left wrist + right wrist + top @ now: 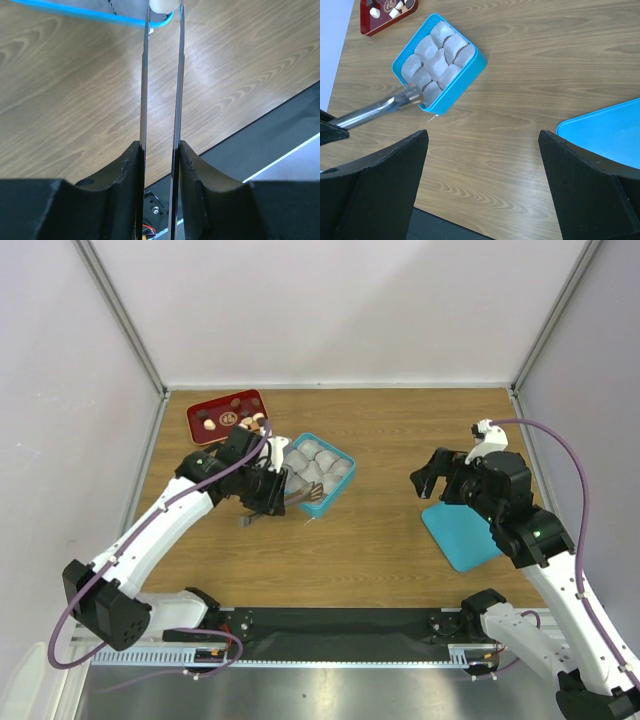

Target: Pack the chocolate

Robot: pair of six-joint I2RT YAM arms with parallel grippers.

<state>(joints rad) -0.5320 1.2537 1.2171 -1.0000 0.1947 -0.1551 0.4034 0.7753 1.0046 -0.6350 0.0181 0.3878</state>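
You are holding the tongs (pixel 144 90) in the left gripper (pixel 160 152). Its jaws are pressing on both metal blades, so the blades are standing nearly closed with only a narrow gap between them. At the far tips a small light tan piece of chocolate (pixel 162 5) is sitting pinched between the blades. The relation that matters now is this one: the tips are lying at the near-left corner of the teal box (pixel 462 82), about at its rim, and I cannot tell if they are past it. The white paper cups (pixel 442 50) are lying just ahead of the tips, along the long axis of the tongs, which is pointing from your left arm toward the box. I am judging that the coming move is asking you to carry the piece a little forward, above one cup, before you are relaxing the squeeze. The cups that I can see are all empty. More chocolate is lying on the red tray (pixel 372 26), just beyond the box at the far left. The right gripper (pixel 480 142) is hanging with its jaws wide apart and holding nothing. It is near the teal lid (pixel 610 130) and well apart from the box, so the left arm is clearly the nearer one.
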